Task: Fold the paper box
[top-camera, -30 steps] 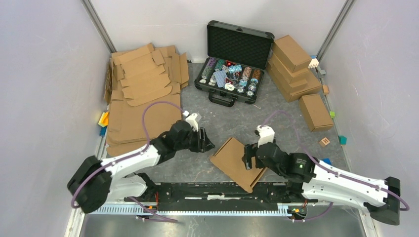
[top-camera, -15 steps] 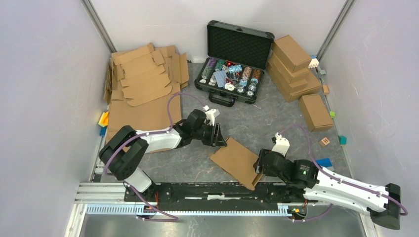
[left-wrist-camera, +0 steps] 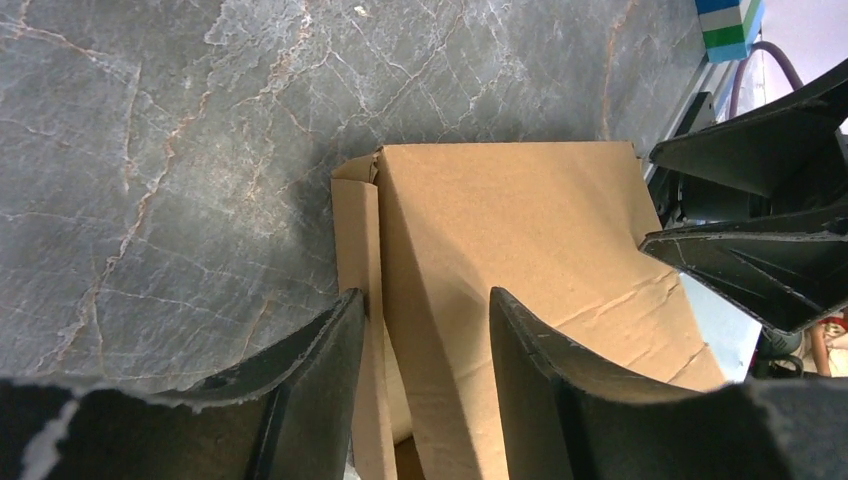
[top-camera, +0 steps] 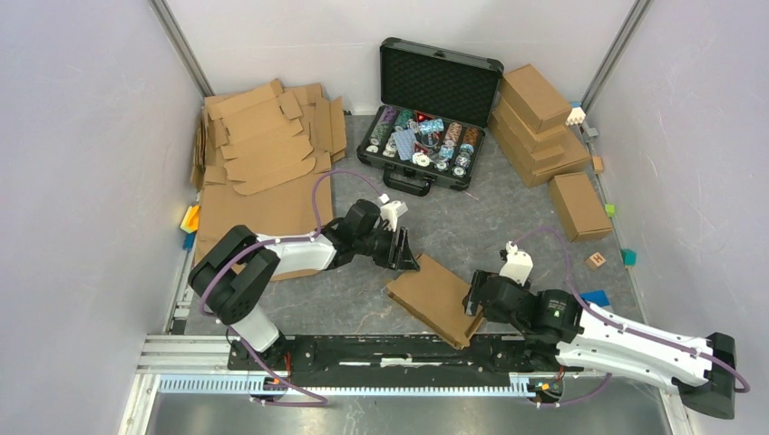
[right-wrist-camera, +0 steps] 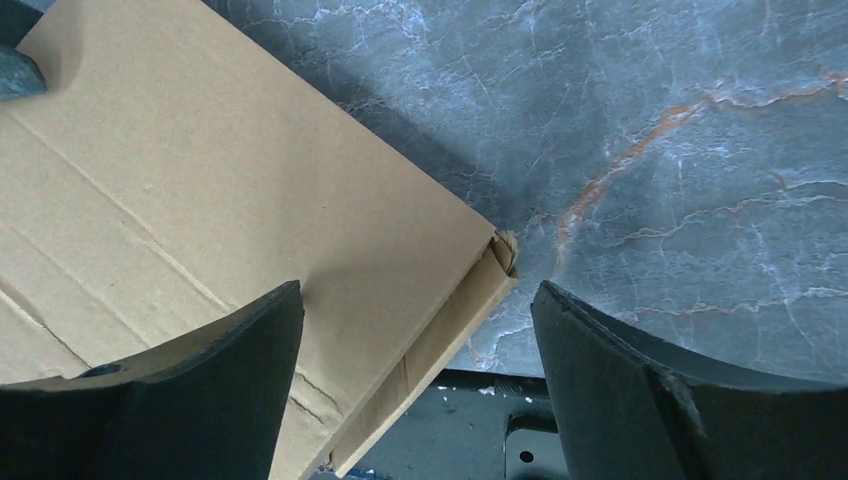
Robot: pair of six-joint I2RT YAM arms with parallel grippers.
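Note:
The paper box [top-camera: 435, 297] is a shallow brown cardboard box lying closed on the grey table near the front rail. My left gripper [top-camera: 408, 255] is at its far left corner. In the left wrist view the gripper [left-wrist-camera: 425, 315] is open, with its jaws astride the edge of the box [left-wrist-camera: 520, 230] where the lid meets the side wall. My right gripper [top-camera: 473, 304] is at the box's right edge. In the right wrist view the gripper [right-wrist-camera: 415, 300] is wide open around the corner of the box [right-wrist-camera: 230, 200], holding nothing.
Flat cardboard blanks [top-camera: 263, 154] are piled at the back left. An open black case of chips [top-camera: 426, 136] stands at the back middle. Finished boxes [top-camera: 540, 118] and one more [top-camera: 579, 205] sit at the right. Small blocks [top-camera: 596, 260] lie by the walls. The black rail [top-camera: 381, 349] runs along the front.
My left arm has swung right, bringing its gripper to the box's far corner. My right gripper has moved down at the box's right edge. The box shifted slightly.

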